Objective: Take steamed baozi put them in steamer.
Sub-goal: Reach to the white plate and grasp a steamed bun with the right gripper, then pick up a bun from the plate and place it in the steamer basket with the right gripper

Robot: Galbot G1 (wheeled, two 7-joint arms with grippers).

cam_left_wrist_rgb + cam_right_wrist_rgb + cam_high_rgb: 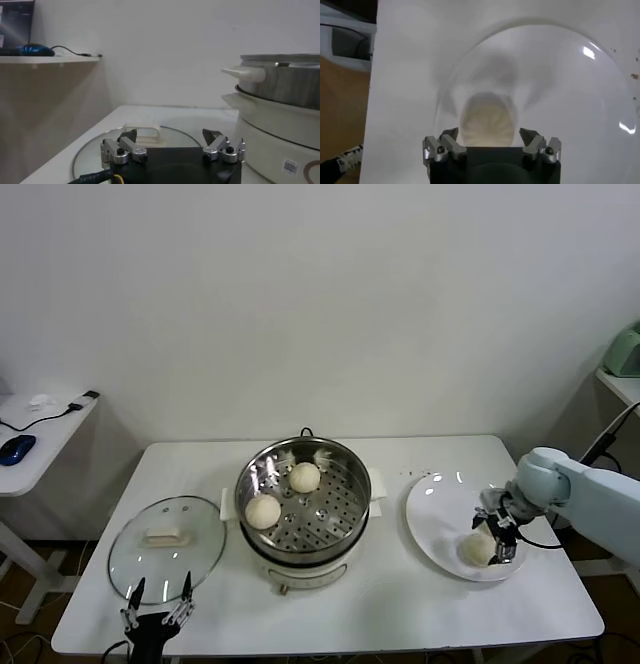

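Note:
Two steamed baozi lie on the perforated tray of the steel steamer at the table's middle. Another cream-white baozi sits on the white plate to the right. My right gripper is down over it. In the right wrist view that baozi lies between the fingertips of the right gripper, with a thin gap on each side, so the gripper is open. My left gripper waits open at the front left, nothing in it.
The glass lid with a cream handle lies flat left of the steamer, just beyond the left gripper. The steamer rises close beside that gripper. A side table with a blue mouse stands at the far left.

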